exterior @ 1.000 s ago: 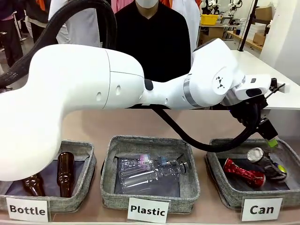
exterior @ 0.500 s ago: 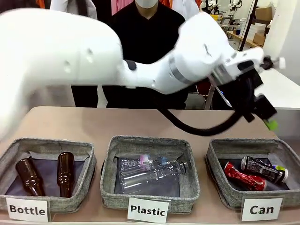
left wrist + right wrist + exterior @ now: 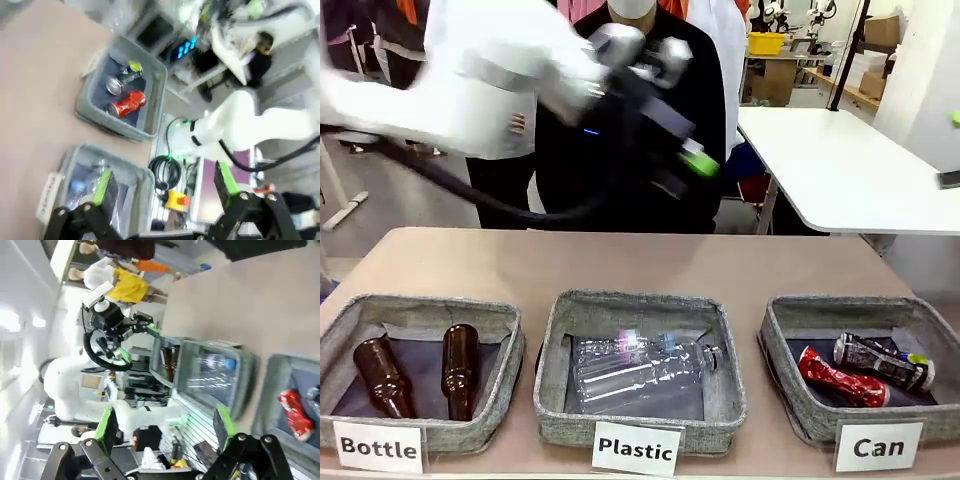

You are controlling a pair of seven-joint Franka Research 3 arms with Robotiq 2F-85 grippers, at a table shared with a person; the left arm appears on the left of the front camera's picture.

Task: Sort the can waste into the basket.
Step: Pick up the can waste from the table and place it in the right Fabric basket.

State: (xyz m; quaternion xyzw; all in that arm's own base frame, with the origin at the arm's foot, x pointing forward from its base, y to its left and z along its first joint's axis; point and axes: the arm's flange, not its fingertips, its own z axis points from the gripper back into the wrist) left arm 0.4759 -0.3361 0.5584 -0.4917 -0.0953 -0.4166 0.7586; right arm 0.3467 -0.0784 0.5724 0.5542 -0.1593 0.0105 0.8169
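Can sign [image 3: 878, 446]: white card at the near edge of the bench [image 3: 740, 265], standing against the front wall of the right-hand basket.
Basket [image 3: 785, 390]: grey woven, rightmost of 3 on the robot's side; in the left wrist view it lies far off, beyond the "Plastic" basket [image 3: 552, 385].
Red can [image 3: 842, 378]: crushed, lying flat on the dark floor of the "Can" basket, long axis running from near-right to far-left.
Dark can [image 3: 882, 361]: crushed, silver top toward the middle of the basket, lying just behind the red can and nearly parallel to it; the 2 look to be touching, though the contact is hard to confirm.
Task state: judged from how things lie, three cans are already in the right basket and no loose can shows on the bench.
Left end effector [image 3: 692, 165]: blurred, raised high above the bench in front of the person, jaws spread wide with nothing between the green pads [image 3: 104, 186].
Direction to cans: from the left end effector the cans lie down and to the robot's right, well apart.
Right end effector [image 3: 165, 427]: jaws wide apart, empty; the red can sits at the lower right of its own wrist view.
Nearer arm: cannot tell from these pictures.
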